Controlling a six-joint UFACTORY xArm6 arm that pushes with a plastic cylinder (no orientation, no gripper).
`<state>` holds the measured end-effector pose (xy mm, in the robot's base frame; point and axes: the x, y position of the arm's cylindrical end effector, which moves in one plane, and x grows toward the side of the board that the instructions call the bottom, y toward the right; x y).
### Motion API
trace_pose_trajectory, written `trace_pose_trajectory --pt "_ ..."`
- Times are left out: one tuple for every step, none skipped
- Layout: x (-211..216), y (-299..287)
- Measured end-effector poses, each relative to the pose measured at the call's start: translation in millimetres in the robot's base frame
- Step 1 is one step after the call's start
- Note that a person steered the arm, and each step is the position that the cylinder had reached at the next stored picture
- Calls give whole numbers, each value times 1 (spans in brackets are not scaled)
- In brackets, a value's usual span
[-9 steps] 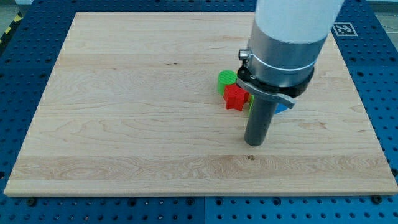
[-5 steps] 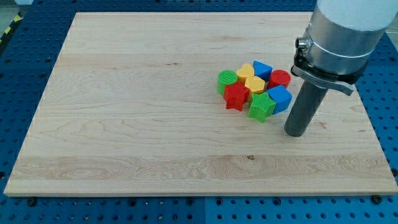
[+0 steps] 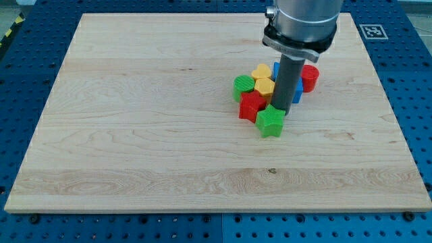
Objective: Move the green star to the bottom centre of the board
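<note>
Down at the near edge, the board (image 3: 202, 182) lies bare across its bottom centre, so the target spot is open. Just above it, right of centre, sits the green star (image 3: 271, 121), ridged on top, points plain, lying flat at the near rim of the cluster. My tip (image 3: 281, 112) is planted at its far-right shoulder, seemingly touching; there's no pincer here, just a rod holding nothing. I'd call this the push under way. Next it needs a steady shove down and slightly left. Behind: red star (image 3: 252, 106), green block (image 3: 244, 86), yellow blocks (image 3: 264, 78), blue block (image 3: 297, 93), red cylinder (image 3: 310, 77).
</note>
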<state>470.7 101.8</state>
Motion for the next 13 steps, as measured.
trace_pose_trajectory --pt "6 -2" --pt "10 -2" --pt "15 -19" --pt "13 -36" --pt "11 -62" --pt "11 -63" --pt "11 -64" --pt "11 -81" --pt "19 -80" --pt "21 -69" --pt "19 -44" --pt "31 -36" --pt "41 -30"
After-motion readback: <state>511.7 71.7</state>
